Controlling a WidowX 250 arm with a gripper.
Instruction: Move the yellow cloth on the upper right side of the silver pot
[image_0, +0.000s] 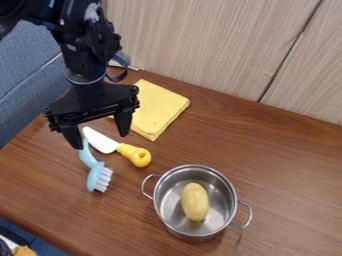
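Yellow cloth (160, 106): folded flat by the tabletop's (294, 160) back left corner, well apart from the silver pot (173, 220); transfer outstanding. Jaws: open, gripping nothing, above the knife (135, 154) and brush (95, 177), presumably parted to pinch a cloth edge. Pot: upright, holding a yellow oval object (195, 201), probably kept inside as irrelevant to the transfer.

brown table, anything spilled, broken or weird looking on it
Nothing stands out: the silver pot is upright with a yellow, potato-like item inside, the yellow cloth lies flat, and nothing looks spilled or broken.
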